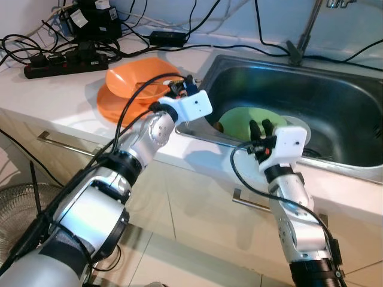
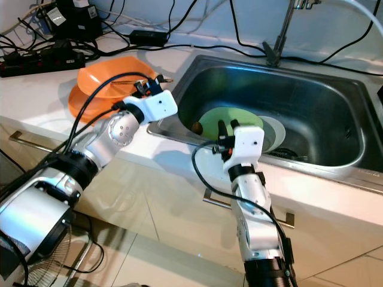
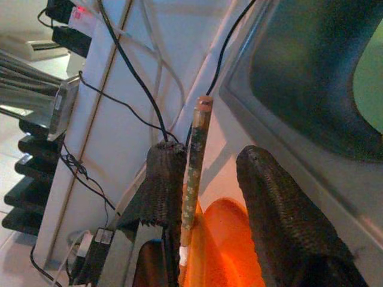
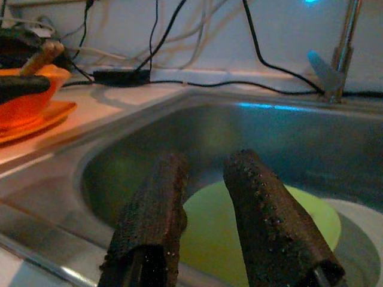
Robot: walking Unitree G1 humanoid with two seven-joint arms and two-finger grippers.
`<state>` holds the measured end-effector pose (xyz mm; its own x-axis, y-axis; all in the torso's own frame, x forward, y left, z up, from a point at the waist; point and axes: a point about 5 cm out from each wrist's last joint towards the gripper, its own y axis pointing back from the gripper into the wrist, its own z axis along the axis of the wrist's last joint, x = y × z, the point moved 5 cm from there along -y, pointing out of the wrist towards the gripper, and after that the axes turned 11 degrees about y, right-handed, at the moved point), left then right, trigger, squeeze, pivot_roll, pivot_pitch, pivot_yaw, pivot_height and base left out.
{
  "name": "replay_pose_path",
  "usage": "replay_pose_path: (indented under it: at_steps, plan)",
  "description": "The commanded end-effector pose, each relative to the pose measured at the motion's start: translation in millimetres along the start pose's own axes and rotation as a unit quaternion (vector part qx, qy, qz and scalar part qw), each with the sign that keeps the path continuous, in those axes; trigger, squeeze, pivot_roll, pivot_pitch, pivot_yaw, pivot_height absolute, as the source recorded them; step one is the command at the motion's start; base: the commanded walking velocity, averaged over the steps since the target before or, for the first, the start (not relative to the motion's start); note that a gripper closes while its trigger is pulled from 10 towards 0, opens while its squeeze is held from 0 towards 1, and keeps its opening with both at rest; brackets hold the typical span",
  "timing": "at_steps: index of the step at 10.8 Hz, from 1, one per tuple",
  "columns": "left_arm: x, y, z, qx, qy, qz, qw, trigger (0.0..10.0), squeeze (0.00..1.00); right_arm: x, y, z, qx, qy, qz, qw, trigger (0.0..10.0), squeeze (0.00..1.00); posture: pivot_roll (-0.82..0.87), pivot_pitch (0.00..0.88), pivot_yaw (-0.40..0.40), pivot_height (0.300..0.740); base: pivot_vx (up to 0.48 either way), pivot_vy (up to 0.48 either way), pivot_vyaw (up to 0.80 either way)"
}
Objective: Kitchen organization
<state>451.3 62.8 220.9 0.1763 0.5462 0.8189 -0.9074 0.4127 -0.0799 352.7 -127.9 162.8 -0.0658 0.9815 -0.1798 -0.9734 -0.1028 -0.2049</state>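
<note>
Over the orange bowl [image 1: 136, 79], the left gripper [image 3: 206, 179] stands partly open, a stick [image 3: 194, 167] leaning on one finger. Above the sink's [image 1: 335, 89] green plate [image 1: 242, 122], the right gripper [image 4: 206, 197] is a little open, holding nothing.

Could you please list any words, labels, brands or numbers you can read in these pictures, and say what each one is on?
No text can be read in these views.
The white label on the black adapter at the back of the counter is too small and blurred to read.
The chopstick beside the left gripper's finger bears a small repeating pattern, not letters.
</note>
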Motion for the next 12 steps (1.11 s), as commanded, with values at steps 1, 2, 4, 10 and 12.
replay_pose_path:
  at_steps: [1,2,4,10,12]
  plan:
    - [3.4,-2.9,6,-0.007,-0.015,0.004,1.0,10.0,0.0,1.7,2.3,3,-0.001,-0.001,0.001,1.0,10.0,0.0,0.08,0.146,0.049,0.74,0.0,0.0,0.0]
    - [4.9,-4.3,7,-0.004,-0.017,0.007,1.0,10.0,0.0,1.6,4.1,2,0.002,-0.001,0.001,1.0,10.0,0.0,0.08,0.148,0.05,0.74,0.0,0.0,0.0]
    - [9.8,-7.1,1,0.022,-0.041,0.017,0.999,10.0,0.0,2.5,7.4,0,0.011,-0.002,0.0,1.0,10.0,0.0,0.07,0.155,0.049,0.74,0.0,0.0,0.0]
    - [12.3,-11.4,6,0.027,-0.048,0.029,0.998,0.0,0.0,3.7,12.1,-2,0.021,-0.005,-0.002,1.0,10.0,0.0,0.06,0.151,0.049,0.74,0.0,0.0,0.0]
    - [14.1,-11.6,6,0.025,-0.053,0.033,0.998,0.0,0.0,3.9,11.7,-3,0.023,-0.005,-0.002,1.0,10.0,0.0,0.06,0.149,0.048,0.74,0.0,0.0,0.0]
